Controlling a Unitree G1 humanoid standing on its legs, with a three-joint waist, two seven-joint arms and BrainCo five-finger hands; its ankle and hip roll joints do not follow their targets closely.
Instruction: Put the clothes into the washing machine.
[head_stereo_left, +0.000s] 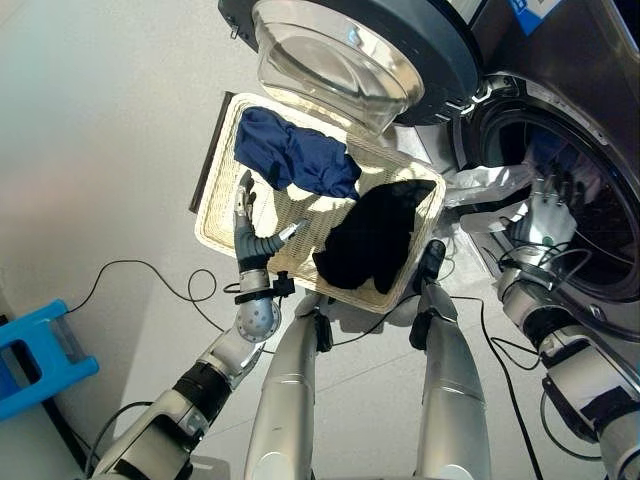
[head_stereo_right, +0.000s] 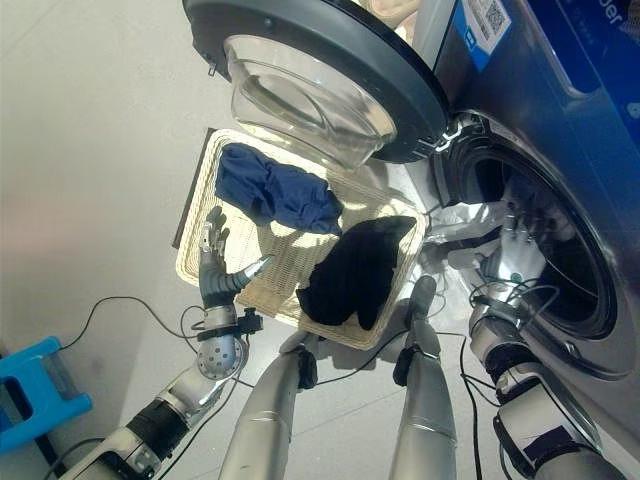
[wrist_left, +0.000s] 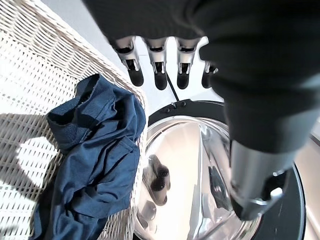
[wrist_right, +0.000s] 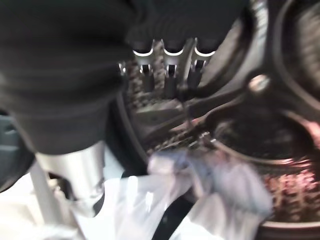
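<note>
Wicker basket (head_stereo_left: 215, 215) holding navy garment (head_stereo_left: 295, 155) and black garment (head_stereo_left: 375, 240) for loading; left hand (head_stereo_left: 250, 235), over the basket, and right hand (head_stereo_left: 545, 215), at the drum (head_stereo_right: 560, 260), both with fingers apart.

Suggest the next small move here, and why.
Probably lower the open left hand onto the blue garment in the basket: two garments remain there, and the right hand is at the washer opening over pale cloth.

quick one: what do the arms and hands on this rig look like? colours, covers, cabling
Both arms are silver-grey tubes with dark bands at the joints. The left hand and right hand have silver fingers with dark tips and a thumb. A dark ribbed cover wraps each hand's palm and thumb base. Thin black cables loop round both wrists.
</note>
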